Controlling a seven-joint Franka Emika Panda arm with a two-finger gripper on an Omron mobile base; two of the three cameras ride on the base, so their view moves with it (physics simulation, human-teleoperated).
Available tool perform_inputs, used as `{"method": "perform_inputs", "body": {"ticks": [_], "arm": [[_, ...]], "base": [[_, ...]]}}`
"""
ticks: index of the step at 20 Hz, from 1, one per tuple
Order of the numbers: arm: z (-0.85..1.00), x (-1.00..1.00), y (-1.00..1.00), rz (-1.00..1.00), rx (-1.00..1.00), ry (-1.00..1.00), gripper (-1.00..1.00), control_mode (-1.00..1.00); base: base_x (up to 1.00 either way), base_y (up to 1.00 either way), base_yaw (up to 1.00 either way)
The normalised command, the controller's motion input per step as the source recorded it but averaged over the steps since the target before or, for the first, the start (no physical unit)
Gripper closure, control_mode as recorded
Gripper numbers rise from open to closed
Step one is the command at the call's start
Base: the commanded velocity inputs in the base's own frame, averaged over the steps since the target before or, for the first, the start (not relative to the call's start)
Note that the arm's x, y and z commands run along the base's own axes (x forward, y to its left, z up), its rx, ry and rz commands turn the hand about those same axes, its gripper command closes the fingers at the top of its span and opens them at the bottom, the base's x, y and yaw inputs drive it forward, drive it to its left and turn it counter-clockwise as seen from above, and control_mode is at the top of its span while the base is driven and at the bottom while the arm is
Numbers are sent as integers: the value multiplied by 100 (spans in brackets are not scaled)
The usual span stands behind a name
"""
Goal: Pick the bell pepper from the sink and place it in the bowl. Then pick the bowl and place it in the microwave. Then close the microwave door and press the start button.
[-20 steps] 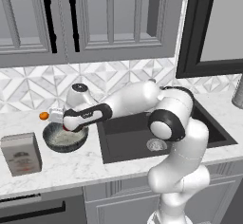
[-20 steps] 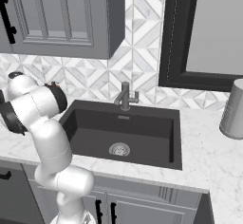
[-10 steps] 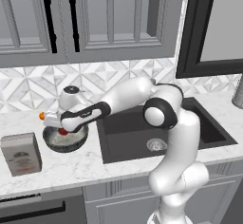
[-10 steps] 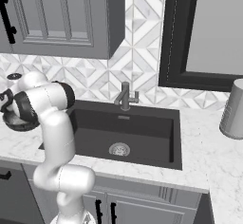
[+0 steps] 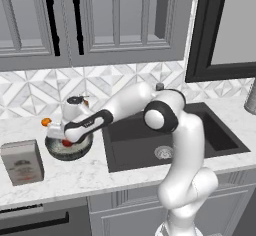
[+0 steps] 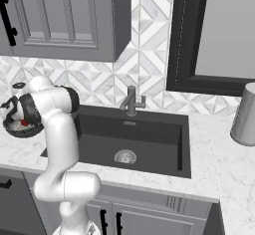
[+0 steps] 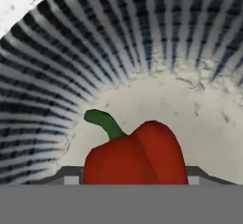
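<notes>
Gripper point(image 5: 66, 139) low inside bowl point(image 5: 80, 151), left of sink point(image 5: 210, 135); jaws clasped bell pepper point(image 7: 137, 156) on both sides, just above pale bowl floor, so release would drop it softly; orange fruit point(image 5: 46, 122) just behind bowl.

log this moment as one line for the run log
stage: pepper into bowl | hand: over bowl, closed around bell pepper | sink: no pepper | next: let go
</notes>
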Motion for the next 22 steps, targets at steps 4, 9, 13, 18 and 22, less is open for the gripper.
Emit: {"method": "perform_inputs", "body": {"ticks": [4,9,13,18,22], "arm": [[-29,13,4,0,-1,0,100,-100],[0,0,0,0,0,0,-100,-100],[4,0,0,0,0,0,-100,-100],[30,-5,-3,0,1,-2,-100,-100],[69,-21,-19,0,2,-11,-100,-100]], "base": [[0,0,0],[0,0,0],[0,0,0],[0,0,0],[0,0,0]]}}
